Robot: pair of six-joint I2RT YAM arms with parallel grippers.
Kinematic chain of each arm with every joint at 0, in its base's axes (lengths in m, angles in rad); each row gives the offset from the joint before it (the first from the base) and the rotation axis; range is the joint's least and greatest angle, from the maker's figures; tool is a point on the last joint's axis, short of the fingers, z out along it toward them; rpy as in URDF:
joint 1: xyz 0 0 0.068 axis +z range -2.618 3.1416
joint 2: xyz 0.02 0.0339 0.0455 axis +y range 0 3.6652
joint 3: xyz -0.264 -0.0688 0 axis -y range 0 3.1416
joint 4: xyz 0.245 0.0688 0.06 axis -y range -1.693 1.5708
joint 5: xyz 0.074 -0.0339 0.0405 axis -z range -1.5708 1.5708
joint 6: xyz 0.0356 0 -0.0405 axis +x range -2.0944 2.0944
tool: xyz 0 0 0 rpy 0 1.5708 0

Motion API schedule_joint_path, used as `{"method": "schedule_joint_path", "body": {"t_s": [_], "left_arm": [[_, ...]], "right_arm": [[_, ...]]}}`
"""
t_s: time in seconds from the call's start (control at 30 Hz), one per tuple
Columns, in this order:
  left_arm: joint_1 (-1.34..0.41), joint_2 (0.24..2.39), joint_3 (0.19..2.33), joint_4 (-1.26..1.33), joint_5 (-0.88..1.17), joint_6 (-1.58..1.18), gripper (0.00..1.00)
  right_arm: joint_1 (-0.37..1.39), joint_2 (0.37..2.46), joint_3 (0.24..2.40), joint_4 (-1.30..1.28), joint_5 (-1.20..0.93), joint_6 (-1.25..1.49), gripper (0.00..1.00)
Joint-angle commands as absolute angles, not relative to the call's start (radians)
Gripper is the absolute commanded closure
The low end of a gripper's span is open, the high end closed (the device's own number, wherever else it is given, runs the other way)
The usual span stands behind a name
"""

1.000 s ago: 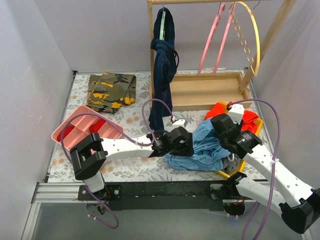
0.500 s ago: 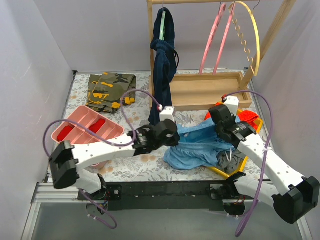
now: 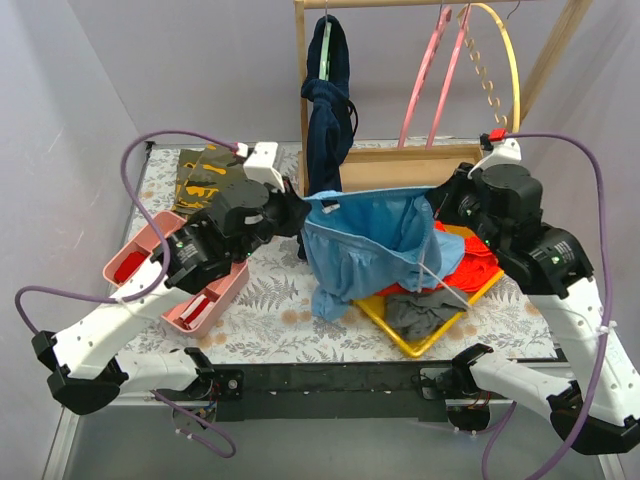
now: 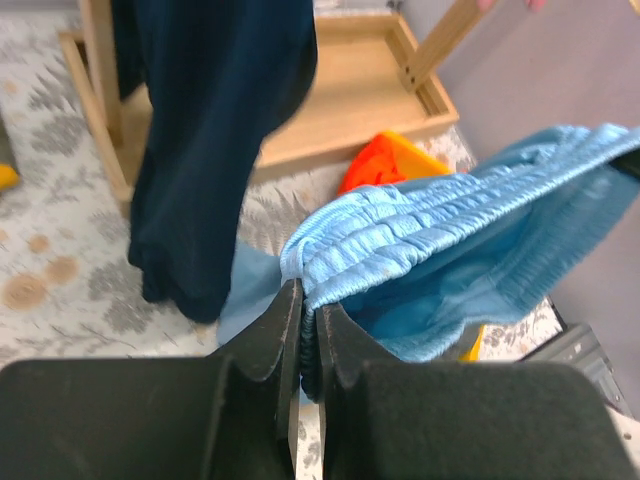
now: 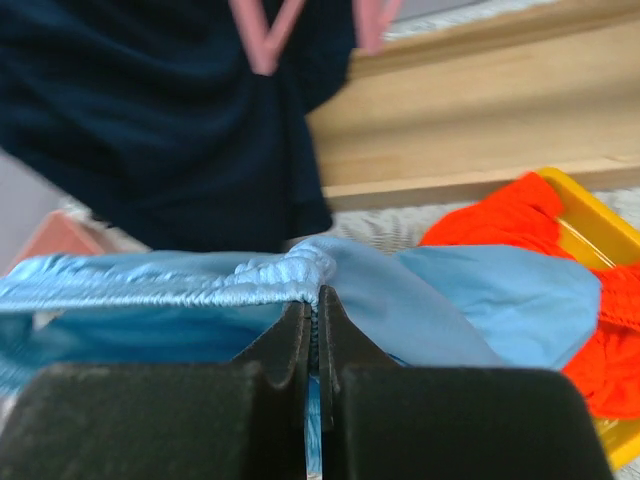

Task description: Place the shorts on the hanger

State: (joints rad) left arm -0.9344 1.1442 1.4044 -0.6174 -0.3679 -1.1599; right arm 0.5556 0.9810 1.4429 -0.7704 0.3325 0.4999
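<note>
The light blue shorts (image 3: 365,245) hang in the air, stretched by the waistband between both grippers over the table's middle. My left gripper (image 3: 303,205) is shut on the waistband's left end (image 4: 330,245). My right gripper (image 3: 437,205) is shut on its right end (image 5: 300,270). The legs droop toward the table, and a white drawstring (image 3: 432,272) dangles from the shorts. The yellow hanger (image 3: 512,70) hangs on the wooden rack at the back right, above and behind my right gripper.
A dark navy garment (image 3: 325,120) hangs from the rack (image 3: 420,180) just behind the shorts. Pink hangers (image 3: 432,70) hang beside the yellow one. Orange-red shorts (image 3: 478,250) and a grey cloth lie in a yellow tray (image 3: 385,325). A pink tray (image 3: 135,250) and camouflage cloth (image 3: 215,175) lie left.
Both grippers closed on the shorts' waistband, lifted it off the pile and pulled apart, stretching it wide. The arms rose and moved toward the rack.
</note>
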Motion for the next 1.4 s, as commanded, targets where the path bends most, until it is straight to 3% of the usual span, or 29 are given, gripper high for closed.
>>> {"method": "schedule_joint_path", "body": {"t_s": [0.0,0.2,0.43,0.57,0.7,0.9,1.17,1.37], "left_arm": [[-0.853,1.129,1.519,-0.726,-0.419,-1.057,1.00],[-0.818,1.157,1.484,-0.681,-0.259,-1.095,1.00],[-0.818,1.086,1.365,-0.539,0.029,-1.089,1.00],[-0.819,1.043,1.355,-0.448,0.176,-1.058,1.00],[-0.821,1.060,1.409,-0.420,0.267,-1.043,1.00],[-0.821,1.103,1.502,-0.411,0.264,-1.029,1.00],[-0.821,1.101,1.607,-0.411,0.081,-1.019,1.00],[-0.821,1.126,1.697,-0.532,-0.049,-1.008,1.00]], "right_arm": [[0.545,0.979,1.543,-0.766,0.187,0.532,0.99],[0.545,1.017,1.488,-0.762,0.259,0.502,0.99],[0.541,0.907,1.293,-0.781,0.377,0.502,0.99],[0.540,0.876,1.373,-0.857,0.446,0.485,0.99],[0.540,0.893,1.632,-0.902,0.489,0.450,0.99],[0.540,0.995,1.864,-0.888,0.476,0.397,0.99],[0.540,1.137,2.101,-0.865,0.450,0.359,0.99],[0.540,1.152,2.047,-0.827,0.377,0.383,0.99]]}}
